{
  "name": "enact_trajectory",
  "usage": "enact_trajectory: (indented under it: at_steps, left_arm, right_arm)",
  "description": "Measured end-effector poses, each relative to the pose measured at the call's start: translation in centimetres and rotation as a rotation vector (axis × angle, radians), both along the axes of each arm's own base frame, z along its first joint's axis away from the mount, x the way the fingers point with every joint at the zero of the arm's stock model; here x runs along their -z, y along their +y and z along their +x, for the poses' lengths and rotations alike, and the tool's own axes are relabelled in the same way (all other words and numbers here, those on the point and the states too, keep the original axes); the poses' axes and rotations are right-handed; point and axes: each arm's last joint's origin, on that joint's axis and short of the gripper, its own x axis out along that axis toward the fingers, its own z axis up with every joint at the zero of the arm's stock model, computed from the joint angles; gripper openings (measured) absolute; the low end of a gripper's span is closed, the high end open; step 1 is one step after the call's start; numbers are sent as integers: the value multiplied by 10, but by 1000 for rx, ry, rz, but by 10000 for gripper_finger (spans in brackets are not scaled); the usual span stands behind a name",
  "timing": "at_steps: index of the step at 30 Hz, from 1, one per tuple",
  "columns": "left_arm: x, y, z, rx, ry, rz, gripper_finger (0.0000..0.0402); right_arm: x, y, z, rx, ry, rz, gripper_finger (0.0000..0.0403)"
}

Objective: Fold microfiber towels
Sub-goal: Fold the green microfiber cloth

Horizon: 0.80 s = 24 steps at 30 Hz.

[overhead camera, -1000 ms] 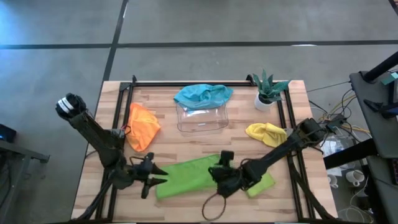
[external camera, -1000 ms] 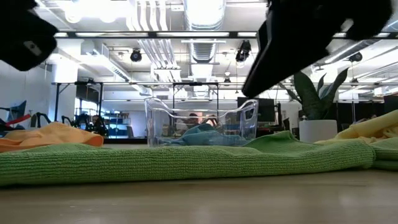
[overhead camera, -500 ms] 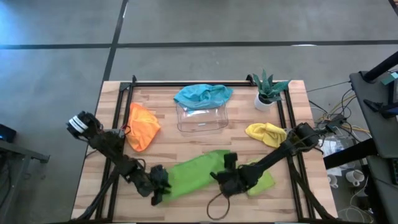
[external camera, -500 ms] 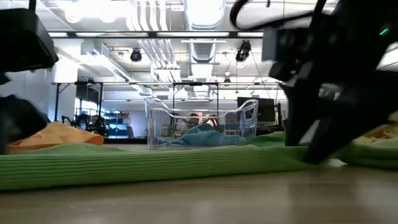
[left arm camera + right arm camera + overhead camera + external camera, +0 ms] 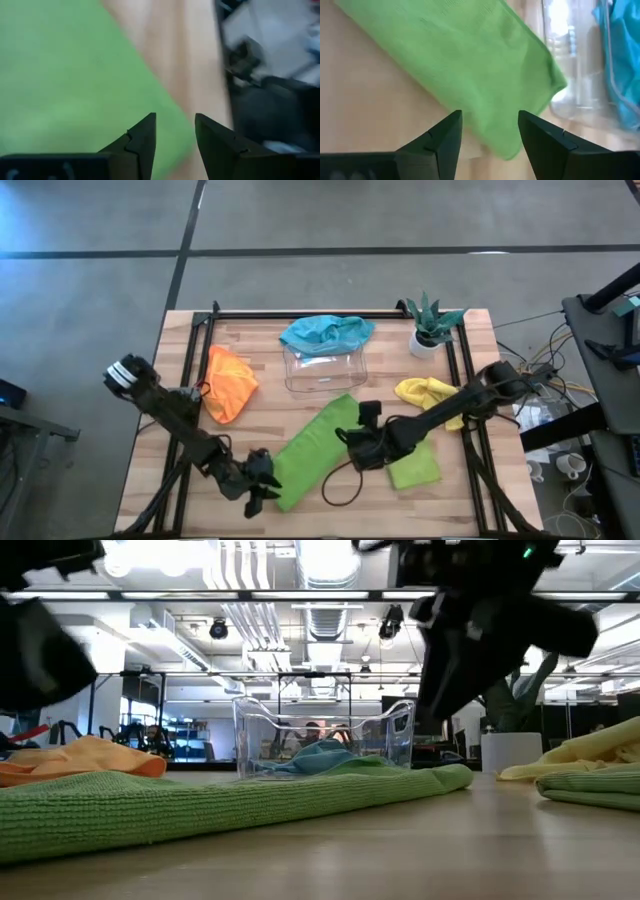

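Lime green microfiber towel [image 5: 315, 452] lies diagonally across the lower centre of the high view, flat on the wooden table [image 5: 270, 405]. Left gripper [image 5: 262, 485] sits at its lower end, fingers [image 5: 142, 145] parted narrowly with green cloth beneath them, and nothing visibly pinched between them. Right gripper [image 5: 362, 448] hovers by the towel's right edge, fingers [image 5: 540, 137] apart, gripping nothing. A 2nd lime towel [image 5: 412, 465] sits folded lower right. Orange towel [image 5: 228, 382] lies left, yellow towel [image 5: 428, 393] right, teal towel [image 5: 325, 333] in or behind the clear plastic tray [image 5: 325, 370].
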Motion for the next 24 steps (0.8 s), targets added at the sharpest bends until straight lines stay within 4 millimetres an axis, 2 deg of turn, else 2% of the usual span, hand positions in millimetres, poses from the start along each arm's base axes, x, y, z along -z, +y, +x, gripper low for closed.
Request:
enact_trajectory:
  at_steps: [5,9,14,19,24]
  left_arm:
    - [-6,14,-2,-163,-120,195,121]
    - [7,20,-2,-171,-78,227,121]
    - [27,17,0,-155,7,203,121]
    - [41,8,5,-67,45,124,121]
    - [51,-1,9,-14,129,-20,121]
  right_arm:
    - [2,14,-6,58,-53,61,191]
    - [5,26,-14,80,-64,103,191]
    - [6,39,-21,93,-117,108,191]
    - [15,33,-25,141,-107,95,189]
    - [28,16,-20,171,-122,96,187]
